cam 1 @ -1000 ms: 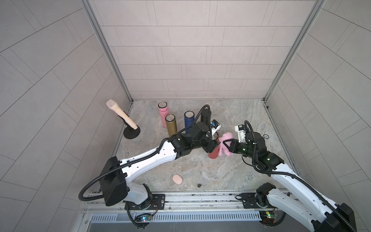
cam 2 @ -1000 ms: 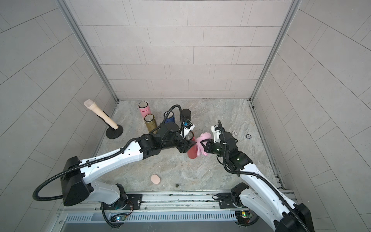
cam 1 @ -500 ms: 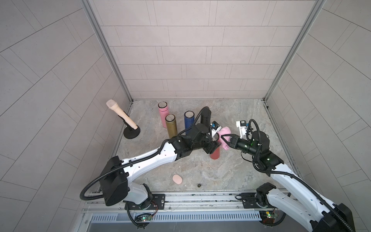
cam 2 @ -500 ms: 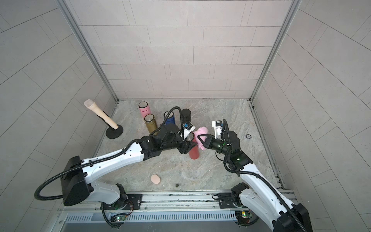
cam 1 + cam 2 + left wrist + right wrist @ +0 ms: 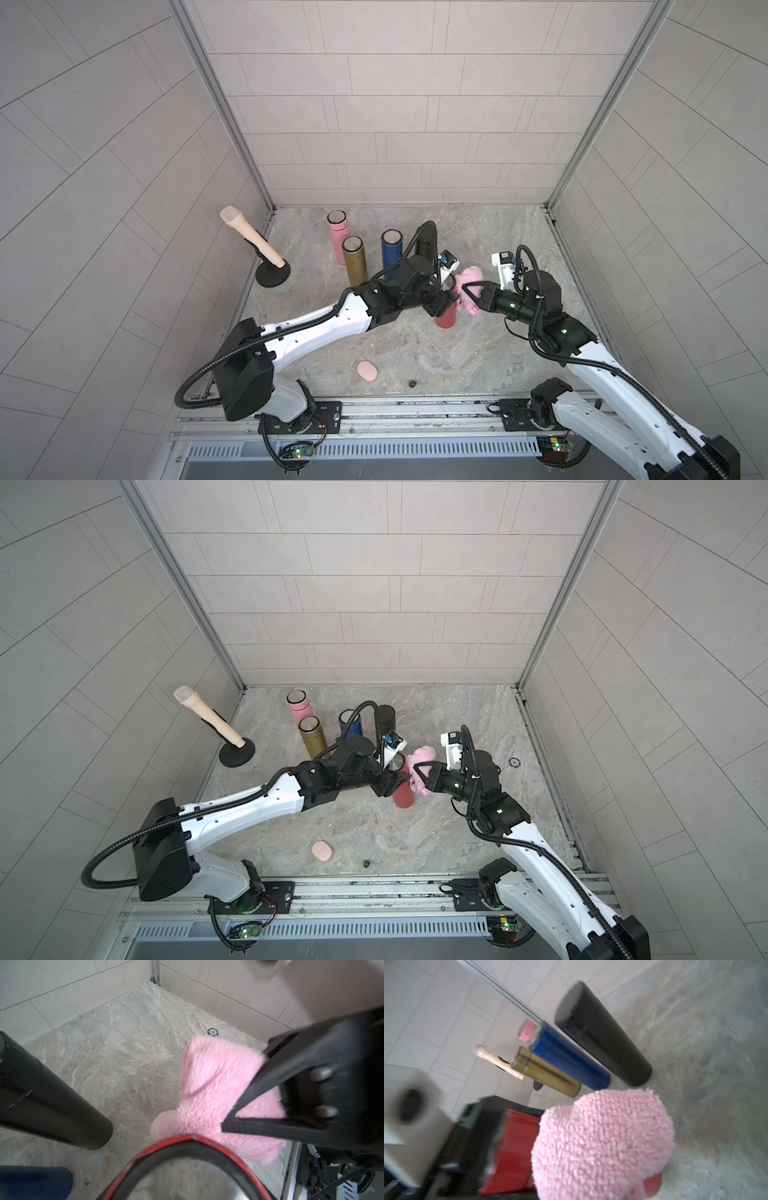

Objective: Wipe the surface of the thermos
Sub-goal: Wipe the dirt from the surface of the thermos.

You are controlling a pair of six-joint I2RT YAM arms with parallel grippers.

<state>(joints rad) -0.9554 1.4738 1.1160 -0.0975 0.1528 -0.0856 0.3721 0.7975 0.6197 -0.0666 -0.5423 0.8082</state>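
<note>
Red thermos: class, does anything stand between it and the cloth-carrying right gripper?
Nothing visible does. The right gripper is shut on the pink cloth, which appears to rest directly against the red thermos. The left gripper clamps the thermos from the opposite side, clear of the cloth.

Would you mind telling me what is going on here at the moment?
The left gripper is clamped on the red thermos near its top. The right gripper, shut on a pink cloth, holds it against the thermos's side. Behind them stand a pink thermos, a gold thermos, a blue thermos and a black thermos, none held.
</note>
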